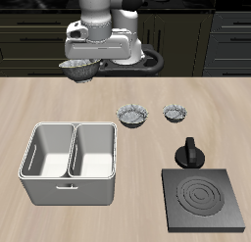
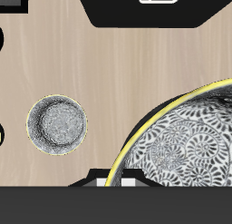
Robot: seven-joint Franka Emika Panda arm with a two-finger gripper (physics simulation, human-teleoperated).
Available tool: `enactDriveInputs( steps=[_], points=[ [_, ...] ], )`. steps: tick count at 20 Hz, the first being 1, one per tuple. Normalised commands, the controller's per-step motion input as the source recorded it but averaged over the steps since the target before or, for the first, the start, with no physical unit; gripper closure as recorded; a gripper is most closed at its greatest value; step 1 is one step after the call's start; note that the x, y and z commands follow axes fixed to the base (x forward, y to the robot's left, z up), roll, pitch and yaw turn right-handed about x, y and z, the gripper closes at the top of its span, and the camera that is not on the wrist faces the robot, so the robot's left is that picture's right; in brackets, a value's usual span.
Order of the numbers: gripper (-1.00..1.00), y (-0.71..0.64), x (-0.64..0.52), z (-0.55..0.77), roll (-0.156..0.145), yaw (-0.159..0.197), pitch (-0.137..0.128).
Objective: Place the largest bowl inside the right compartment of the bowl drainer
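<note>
Carriage is the step in hand: the largest bowl (image 1: 80, 68) hangs clear of the bench (image 1: 39, 104), gripped at its rim by the tool (image 1: 82, 60), whose fingers are clamped on that rim. It sits high and toward the back, well apart from the bowl drainer (image 1: 71, 164) near the front edge. To do this well, I would keep the bowl level while travelling, bring it over the right compartment (image 1: 46, 151), and only then descend; the grip is at one edge, so the bowl may tilt or swing if moved sharply. The well is rectangular and the bowl round, so centring matters before release.

The wrist view shows the bowl's inside, speckled silver-grey with swirling patterns and a smooth rim. One of the smaller bowls (image 2: 58, 124) lies on the pale wood-grain bench below, alike in pattern. The drainer is a smooth grey tub with rounded corners and two equal wells. A dark stove (image 1: 205, 198) with a black knob (image 1: 190, 153) stands beside it.
</note>
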Motion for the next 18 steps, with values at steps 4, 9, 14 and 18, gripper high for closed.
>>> enactDriveInputs(
  steps=[4, 9, 14, 18],
  points=[
    [1.00, 0.03, -0.03, 0.43, -0.012, 0.020, -0.055],
    [1.00, -0.02, -0.03, 0.42, -0.012, 0.001, -0.052],
    [1.00, 0.09, -0.04, 0.45, 0.001, -0.007, -0.063],
    [1.00, -0.03, 0.10, 0.08, -0.013, 0.007, -0.001]
  ],
)
